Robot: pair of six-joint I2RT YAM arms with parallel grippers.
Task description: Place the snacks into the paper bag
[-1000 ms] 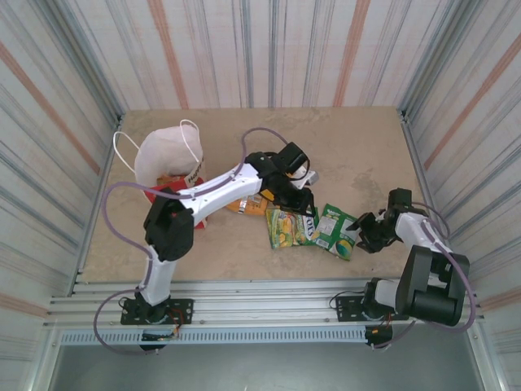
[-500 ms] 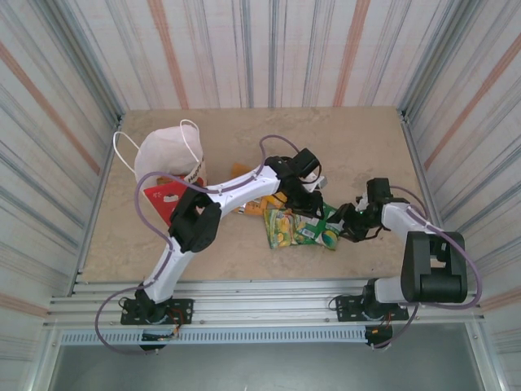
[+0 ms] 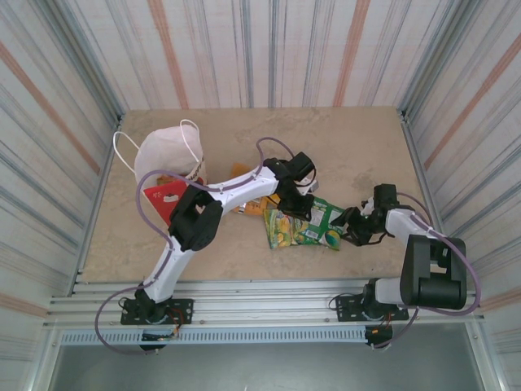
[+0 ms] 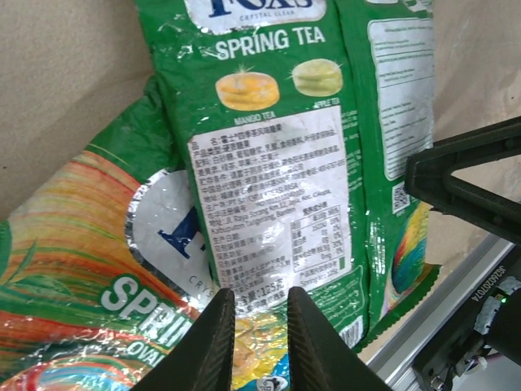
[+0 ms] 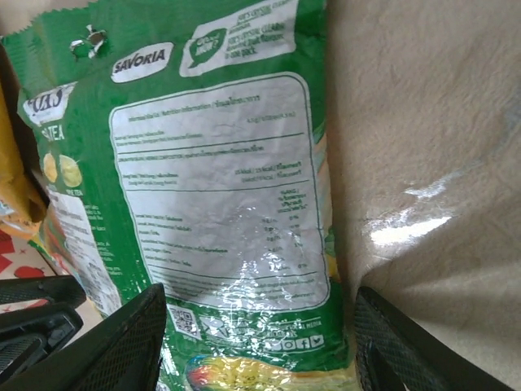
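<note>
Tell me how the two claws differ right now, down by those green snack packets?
The left gripper has its fingers nearly together, with just a slit between them. The right gripper has its fingers spread wide, with a packet's end lying between them. The left arm stretches far out across the table, while the right arm is folded near its base. Both have black fingers and sit low at the green packets.

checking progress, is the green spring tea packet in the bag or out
Out: the green packet lies on the table, apart from the paper bag.
</note>
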